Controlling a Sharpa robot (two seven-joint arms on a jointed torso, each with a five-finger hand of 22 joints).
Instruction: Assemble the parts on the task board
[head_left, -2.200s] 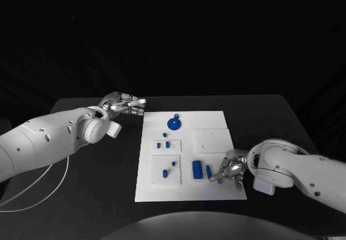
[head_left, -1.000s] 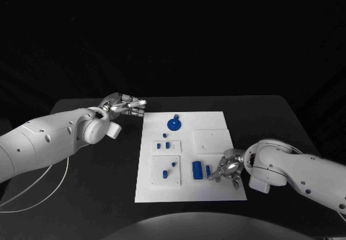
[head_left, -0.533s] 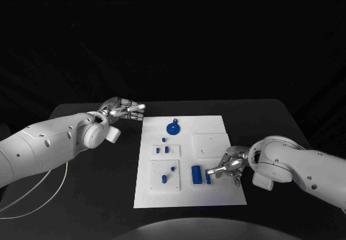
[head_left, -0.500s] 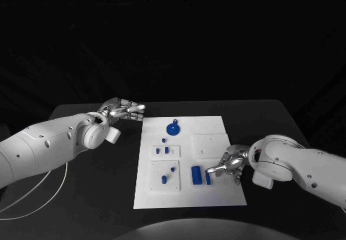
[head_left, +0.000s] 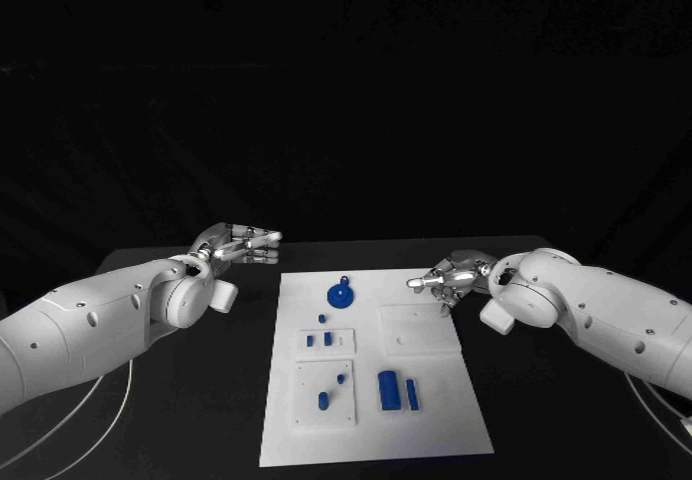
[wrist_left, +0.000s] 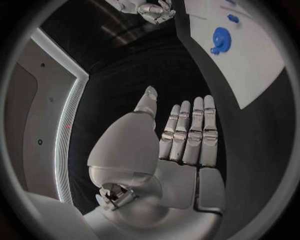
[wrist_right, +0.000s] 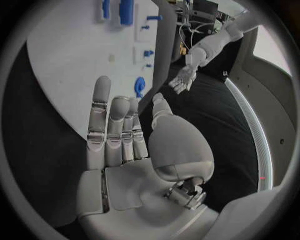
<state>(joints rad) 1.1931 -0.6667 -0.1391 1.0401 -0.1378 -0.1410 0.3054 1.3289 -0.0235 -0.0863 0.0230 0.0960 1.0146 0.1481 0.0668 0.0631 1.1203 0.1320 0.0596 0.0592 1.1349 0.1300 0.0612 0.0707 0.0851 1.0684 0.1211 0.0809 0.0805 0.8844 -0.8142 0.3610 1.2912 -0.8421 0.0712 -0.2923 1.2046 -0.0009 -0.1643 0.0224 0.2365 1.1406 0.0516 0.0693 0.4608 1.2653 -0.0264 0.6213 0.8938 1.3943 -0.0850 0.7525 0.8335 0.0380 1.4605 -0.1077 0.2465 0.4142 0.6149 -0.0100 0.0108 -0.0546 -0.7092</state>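
Board (head_left: 433, 400) flat, white, rectangular.

Black table (head_left: 173, 420); white task board (head_left: 433, 420) flat on it, centre; blue parts on board.

Both hands off the task board (head_left: 433, 400); way down to parts (head_left: 389, 390) unobstructed.
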